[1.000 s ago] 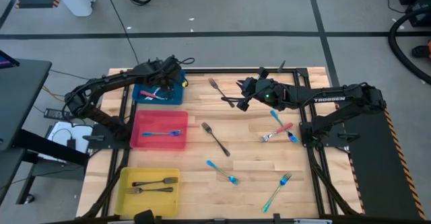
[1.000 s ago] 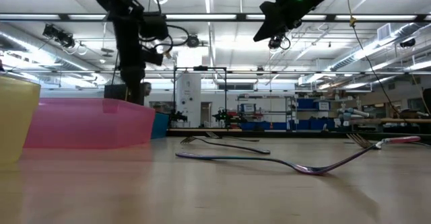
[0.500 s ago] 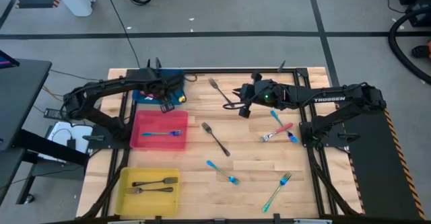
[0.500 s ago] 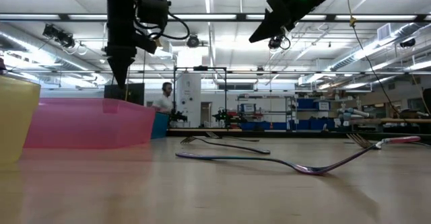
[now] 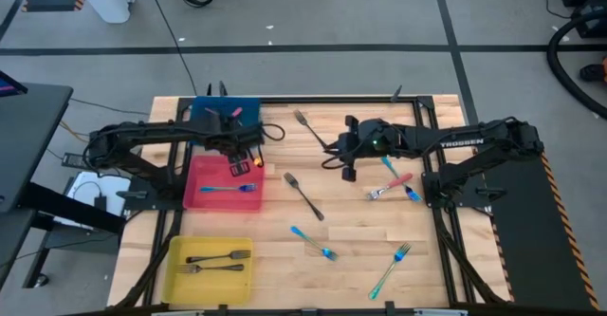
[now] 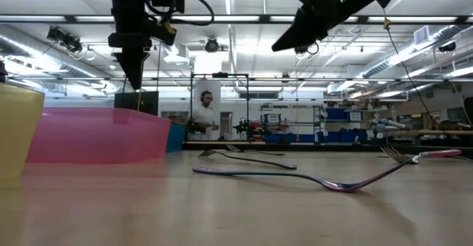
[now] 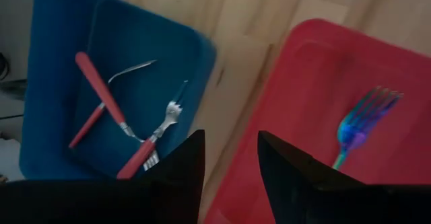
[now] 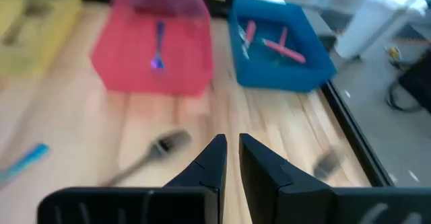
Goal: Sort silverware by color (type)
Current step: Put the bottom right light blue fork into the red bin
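Observation:
My left gripper (image 5: 238,168) (image 7: 231,163) hangs open and empty over the gap between the blue bin (image 5: 248,107) and the red bin (image 5: 194,197). Red-handled forks (image 7: 101,96) lie crossed in the blue bin. One blue fork (image 5: 230,188) (image 7: 360,120) lies in the red bin. Two dark forks (image 5: 216,259) lie in the yellow bin (image 5: 175,259). My right gripper (image 5: 347,172) (image 8: 232,150) hovers above mid-table, slanting down toward the bins, its fingers a narrow gap apart with nothing between them.
Loose on the wooden table lie a dark fork (image 5: 303,123) near the far edge, another dark fork (image 5: 303,195) at the middle, a blue fork (image 5: 313,243), a teal fork (image 5: 391,269), and a red-handled fork crossed with a blue one (image 5: 394,181) by the right arm's base.
My left gripper has swung from over the blue bin toward the table's near edge, rising a little, and now hangs by the red bin's far rim; its fingers stay apart. My right gripper has turned at the wrist and dipped slightly. No fork has moved.

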You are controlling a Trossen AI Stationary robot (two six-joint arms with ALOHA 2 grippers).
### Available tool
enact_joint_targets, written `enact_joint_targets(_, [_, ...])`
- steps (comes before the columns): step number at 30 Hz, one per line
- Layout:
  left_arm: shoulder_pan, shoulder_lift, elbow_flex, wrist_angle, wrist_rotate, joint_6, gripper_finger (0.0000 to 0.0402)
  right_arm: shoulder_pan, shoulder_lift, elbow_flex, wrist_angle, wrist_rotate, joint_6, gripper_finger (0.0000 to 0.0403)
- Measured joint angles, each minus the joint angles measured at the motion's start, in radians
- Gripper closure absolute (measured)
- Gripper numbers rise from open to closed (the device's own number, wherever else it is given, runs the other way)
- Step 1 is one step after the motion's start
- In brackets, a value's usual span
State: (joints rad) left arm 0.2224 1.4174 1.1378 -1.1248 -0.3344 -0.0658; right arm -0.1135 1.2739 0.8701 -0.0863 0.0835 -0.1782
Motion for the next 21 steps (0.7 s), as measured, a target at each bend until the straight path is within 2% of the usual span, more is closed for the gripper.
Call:
enact_joint_targets(6, [-0.113,-0.009,0.0,-0.022,0.0,-0.045,0.0265,0.049,0.0,0.0,0.049,-0.011,0.016,0.0353])
enact_joint_targets(11, [-0.209,-0.02,0.0,-0.012,-0.001,-0.089,0.0265,0.087,0.0,0.0,0.049,-0.044,0.093,0.0354])
enact_joint_targets(21, [-0.37,-0.019,-0.001,0.073,-0.001,-0.16,0.0265,0.206,0.0,0.0,0.048,-0.027,0.251,0.0353])
